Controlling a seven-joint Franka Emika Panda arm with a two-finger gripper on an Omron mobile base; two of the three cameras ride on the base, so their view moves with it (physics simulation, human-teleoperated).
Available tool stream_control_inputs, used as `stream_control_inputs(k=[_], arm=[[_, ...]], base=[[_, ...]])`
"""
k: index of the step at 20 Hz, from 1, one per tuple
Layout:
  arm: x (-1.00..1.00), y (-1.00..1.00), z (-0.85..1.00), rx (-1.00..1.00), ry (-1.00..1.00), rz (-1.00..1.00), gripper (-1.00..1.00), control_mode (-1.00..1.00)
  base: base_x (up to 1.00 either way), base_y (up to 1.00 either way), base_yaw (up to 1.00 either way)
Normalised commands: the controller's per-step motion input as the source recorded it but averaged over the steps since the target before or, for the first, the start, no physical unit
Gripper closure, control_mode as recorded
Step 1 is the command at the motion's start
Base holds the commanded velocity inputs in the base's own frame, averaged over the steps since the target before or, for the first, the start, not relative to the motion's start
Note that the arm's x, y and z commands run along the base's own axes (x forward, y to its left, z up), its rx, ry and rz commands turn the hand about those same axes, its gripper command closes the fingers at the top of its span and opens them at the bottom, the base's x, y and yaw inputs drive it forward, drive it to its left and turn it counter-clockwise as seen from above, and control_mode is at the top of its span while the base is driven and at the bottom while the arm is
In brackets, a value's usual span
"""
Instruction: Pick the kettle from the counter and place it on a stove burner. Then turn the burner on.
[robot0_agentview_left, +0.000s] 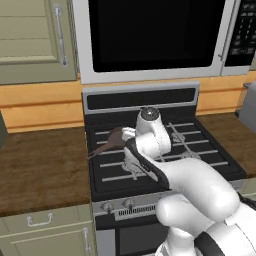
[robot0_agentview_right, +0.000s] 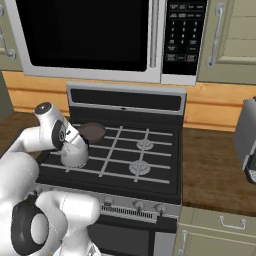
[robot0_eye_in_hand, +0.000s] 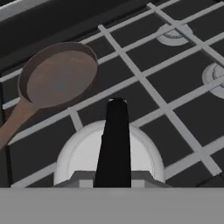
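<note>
Kettle (robot0_eye_in_hand: 83, 153) on stove grate, directly under tool (robot0_eye_in_hand: 114, 181)

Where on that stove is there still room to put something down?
The two right-hand burners are bare, between the centre grate bars and the right counter. The left side is crowded: the frying pan sits at the back, the kettle in front of it under the gripper.

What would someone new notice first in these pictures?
Probably the white arm bent low over the black cooktop. In the hand view the whitish kettle with its black handle sits on the grates, with a brown frying pan on the grates beyond it.
</note>
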Motion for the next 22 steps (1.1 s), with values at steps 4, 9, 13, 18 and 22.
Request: stream_control_inputs(k=[4, 9, 13, 18, 22], arm=[[0.54, 0.30, -0.30, -0.15, 0.01, -0.05, 1.00, -1.00], [0.69, 0.18, -0.14, -0.12, 0.01, -0.11, 1.00, -1.00], [0.27, 0.12, -0.35, -0.03, 0.11, -0.04, 1.00, -1.00], [0.03, 0.29, -0.26, 0.00, 0.07, 0.00, 1.00, -1.00], [-0.05, 0.11, 0.00, 0.00, 0.00, 0.00, 1.00, -1.00]], base=[[0.00, 0.00, 0.00], [0.00, 0.00, 0.00], [0.00, 0.00, 0.00], [0.00, 0.00, 0.00], [0.00, 0.00, 0.00]])
